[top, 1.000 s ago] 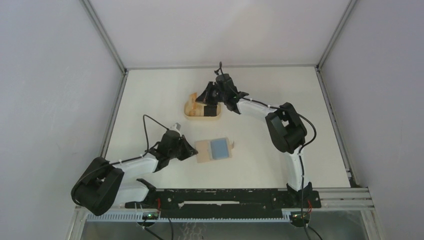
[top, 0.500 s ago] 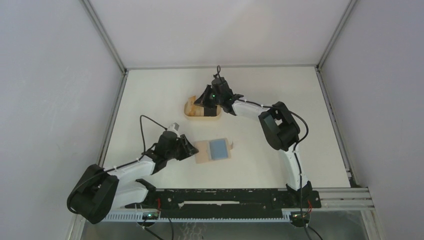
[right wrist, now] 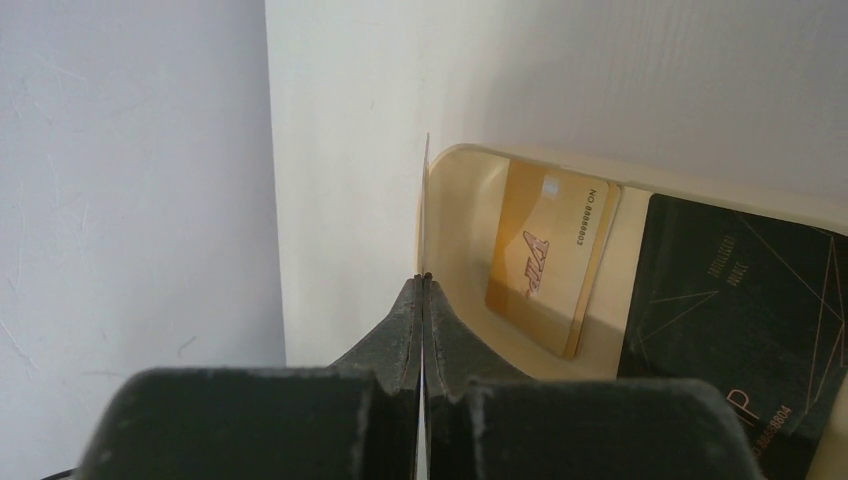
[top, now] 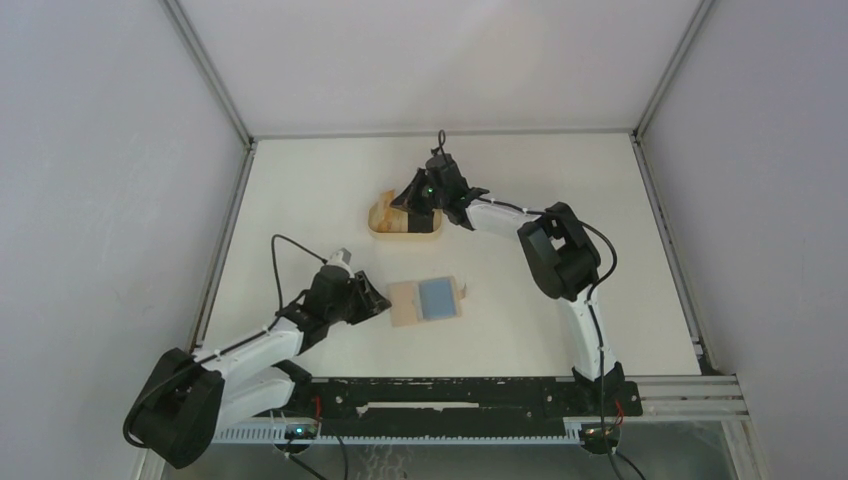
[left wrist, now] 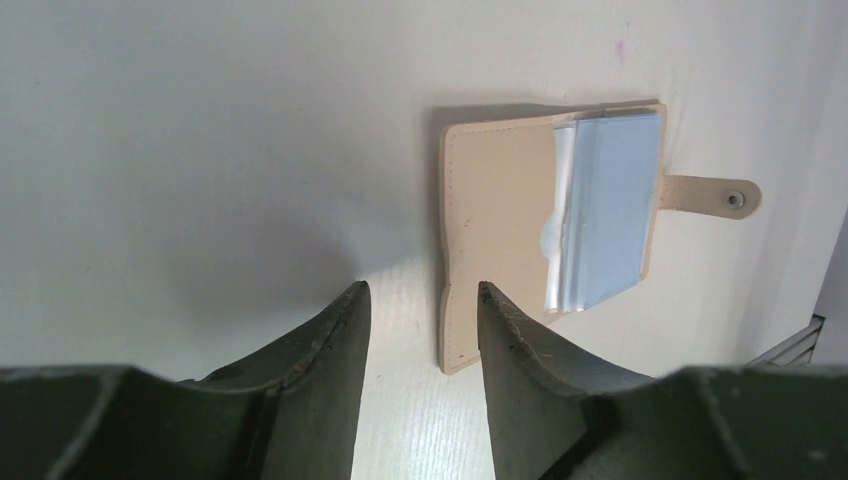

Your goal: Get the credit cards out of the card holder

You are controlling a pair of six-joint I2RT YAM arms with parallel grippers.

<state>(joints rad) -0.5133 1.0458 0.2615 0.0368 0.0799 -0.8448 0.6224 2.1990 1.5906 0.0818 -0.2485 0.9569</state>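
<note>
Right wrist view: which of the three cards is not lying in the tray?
The edge-on card pinched in the right gripper, upright by the rim of the tray; the gold card and the black card lie flat inside.

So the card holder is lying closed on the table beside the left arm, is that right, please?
Not quite: the card holder lies open, not closed, with its blue inside showing, on the table beside the left arm. The left wrist view shows it.
</note>
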